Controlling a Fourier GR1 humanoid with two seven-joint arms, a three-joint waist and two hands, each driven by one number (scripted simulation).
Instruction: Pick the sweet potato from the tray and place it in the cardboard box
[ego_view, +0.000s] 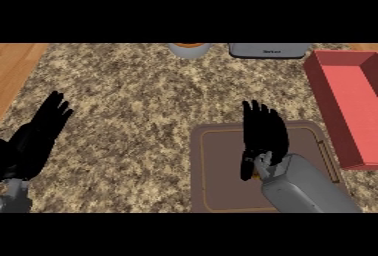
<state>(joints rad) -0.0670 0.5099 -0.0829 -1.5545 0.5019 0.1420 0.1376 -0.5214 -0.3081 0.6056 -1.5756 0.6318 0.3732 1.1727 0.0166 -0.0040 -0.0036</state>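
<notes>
Speckled granite counter (133, 100); red rectangular cardboard box (347, 105) right of brown flat tray (221, 170). Right hand (263, 135) over tray, fingers straight, reaching step. Left hand (37, 135) rests open, far left. Orange sweet potato (255, 176) barely shows under hand; next, curl around it.

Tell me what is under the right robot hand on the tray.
The right robot hand is open over the brown tray. A small orange bit, perhaps the sweet potato, shows beside its thumb; the rest is covered by the hand and forearm.

Right hand (263, 135) extended flat, fingers straight, thumb hanging below; left hand (35, 140) resting open, fingers up.
</notes>
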